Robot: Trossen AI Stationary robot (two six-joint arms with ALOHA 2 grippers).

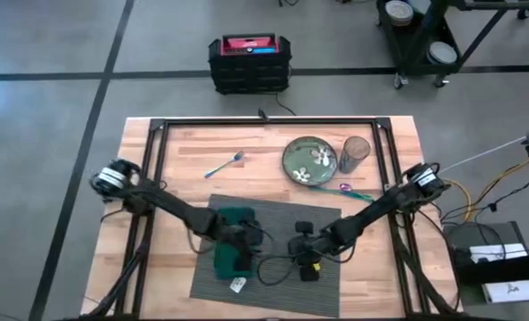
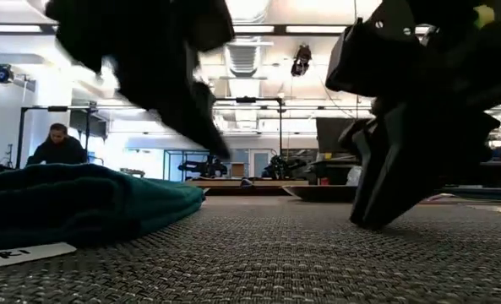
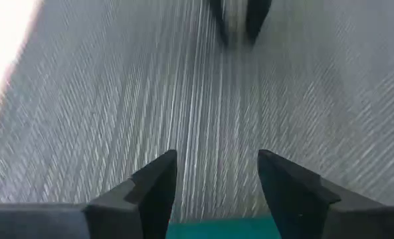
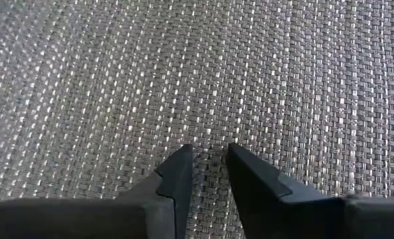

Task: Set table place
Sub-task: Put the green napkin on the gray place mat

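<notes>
**Operator:** Placemat (image 1: 277, 259), dark grey, ribbed and woven, lies on the near middle of the large light-wood butcher-block table (image 1: 179, 147). I see both grippers above it.

**Colleague:** What does each claw do?

**Operator:** My left gripper (image 3: 216, 174) hangs over the mat with its fingers (image 3: 155, 182) spread apart and nothing between them. Just under it, at the mat's left part, lies the folded dark green cloth napkin (image 1: 233, 241) with a small white tag (image 1: 238, 284) beside it. My right gripper (image 4: 208, 162) is low over the mat, to the right of the napkin; its two fingertips stand only a narrow gap apart and they hold nothing.

**Colleague:** And the other things?

**Operator:** They are still off the mat, on the bare wood at the far side. The round green plate with white flowers (image 1: 309, 161) stands beside a dark transparent drinking glass (image 1: 355, 152). A blue-handled fork (image 1: 222, 164) lies to the left of the plate, well apart. Near the plate's front there is a thin piece of cutlery with a purple and green handle (image 1: 351, 189). Far behind the table, in the low view, a person (image 2: 58, 145) sits.
</notes>
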